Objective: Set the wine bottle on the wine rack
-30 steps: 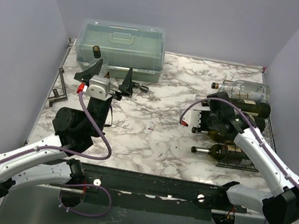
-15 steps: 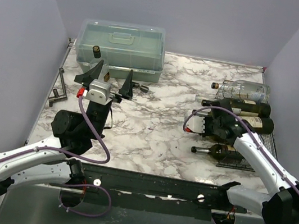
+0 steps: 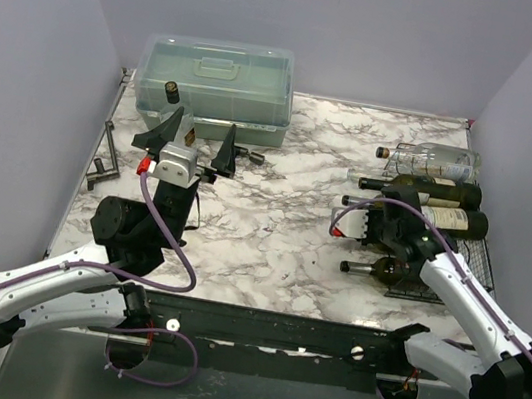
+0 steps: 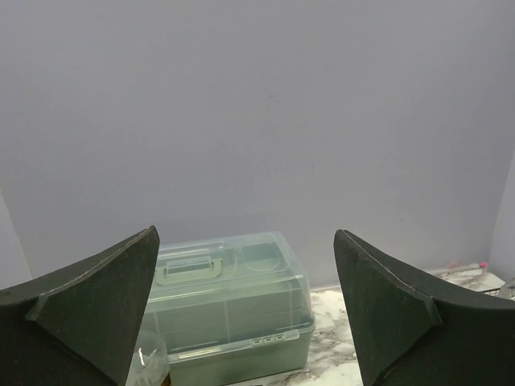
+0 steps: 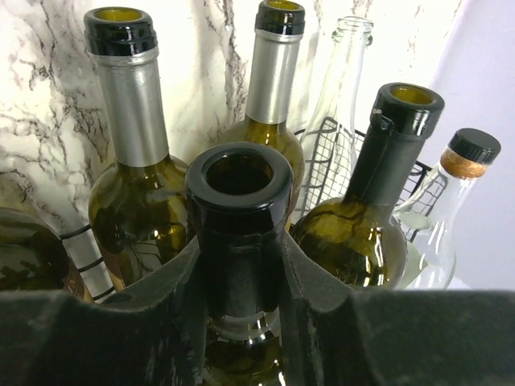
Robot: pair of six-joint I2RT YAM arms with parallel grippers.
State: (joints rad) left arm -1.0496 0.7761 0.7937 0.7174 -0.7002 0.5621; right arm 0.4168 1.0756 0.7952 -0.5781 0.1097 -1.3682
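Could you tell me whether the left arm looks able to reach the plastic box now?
Probably yes: the open left end effector faces the plastic box, whose front is partly blocked by a clear bottle at the lower left.

Right hand [image 5: 239, 269]: black fingers [image 5: 145, 310] closed on both sides of the neck of a dark wine bottle [image 5: 239, 201], whose open, black-rimmed mouth faces the camera. Behind it, left to right: green bottle with silver foil and black top [image 5: 133, 104]; second foil-necked green bottle [image 5: 273, 72]; clear glass bottle [image 5: 344, 72], empty; dark green bottle with open mouth [image 5: 394, 137]; clear bottle with cork stopper under a black cap [image 5: 467, 157]. A further dark bottle [image 5: 24, 261] is partly visible at the lower left. Black wire mesh of the wine rack [image 5: 320, 165] shows between the bottles. White, grey-veined marble counter [image 5: 48, 96] lies beyond them, with a pale lilac wall [image 5: 483, 56] at the right.
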